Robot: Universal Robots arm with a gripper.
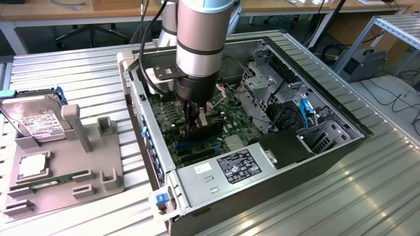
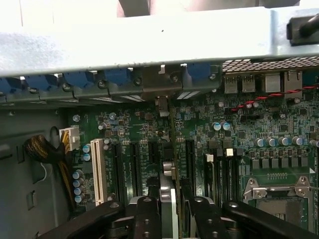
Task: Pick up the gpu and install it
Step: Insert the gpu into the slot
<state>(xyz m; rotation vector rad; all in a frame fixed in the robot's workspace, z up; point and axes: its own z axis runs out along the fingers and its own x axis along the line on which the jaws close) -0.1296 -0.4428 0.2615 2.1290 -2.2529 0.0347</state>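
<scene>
Gpu point(image 2: 172, 164) stands edge-on, seemingly over a motherboard point(image 2: 279, 149) slot, clamped by the vertical arm's pincer point(image 2: 172, 209).

— What lies at the left of the exterior view?
— A grey holder point(image 1: 98, 182) carrying a silver hard drive point(image 1: 36, 123), a processor point(image 1: 31, 166) and a green memory stick point(image 1: 49, 183).
— And at the centre?
— An open computer case point(image 1: 341, 147), its green motherboard point(image 2: 279, 129) exposed, power supply point(image 1: 223, 174) at the lower edge.
</scene>
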